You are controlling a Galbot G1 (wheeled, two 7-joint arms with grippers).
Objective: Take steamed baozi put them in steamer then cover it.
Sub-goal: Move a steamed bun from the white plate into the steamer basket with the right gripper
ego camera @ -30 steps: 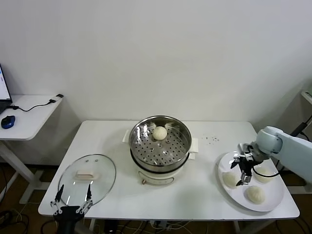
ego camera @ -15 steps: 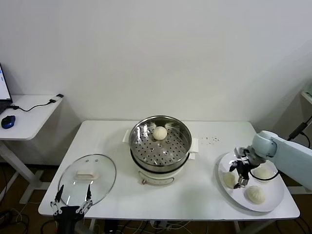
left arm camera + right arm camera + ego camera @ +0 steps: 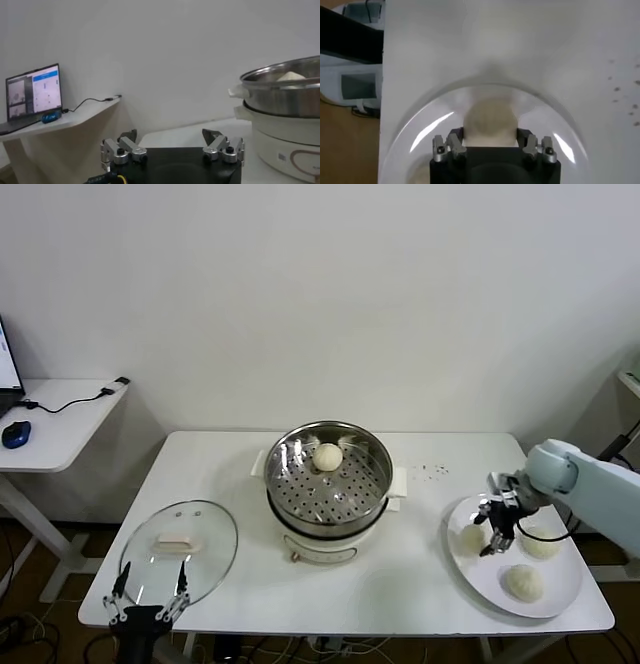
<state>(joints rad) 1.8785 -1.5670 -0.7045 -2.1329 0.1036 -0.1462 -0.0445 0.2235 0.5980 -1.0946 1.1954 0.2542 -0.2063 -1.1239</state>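
My right claw (image 3: 492, 529) is down over the white plate (image 3: 560, 599) at the right end of the surface (image 3: 230, 474). Its fingers stand on both sides of one baozi (image 3: 473, 536) at the plate's left edge, and in the right wrist view this bun (image 3: 489, 120) fills the gap between the two fingers (image 3: 451, 146), so I say the claw is closed on it. Whether the bun is already off the plate I cannot tell from here; it looks to sit low, perhaps just touching.

Two other baozi lie on the same plate: one (image 3: 541, 544) just beside my claw toward the right, partly behind a cable, and one (image 3: 523, 582) nearer the front rim. They are apart from each other.

The steamer (image 3: 329, 484) stands in the middle of the surface, uncovered, and one baozi (image 3: 328, 455) lies inside on the perforated bottom, near the back wall. From the left wrist view only the top of this bun (image 3: 291, 76) shows over the steel rim.

The cover (image 3: 179, 549) lies flat on the front left corner of the surface, handle up, well apart from the steamer.

My left claw (image 3: 148, 594) hangs at the front edge of the surface, at the near rim of the cover, with its fingers wide open and nothing between them.
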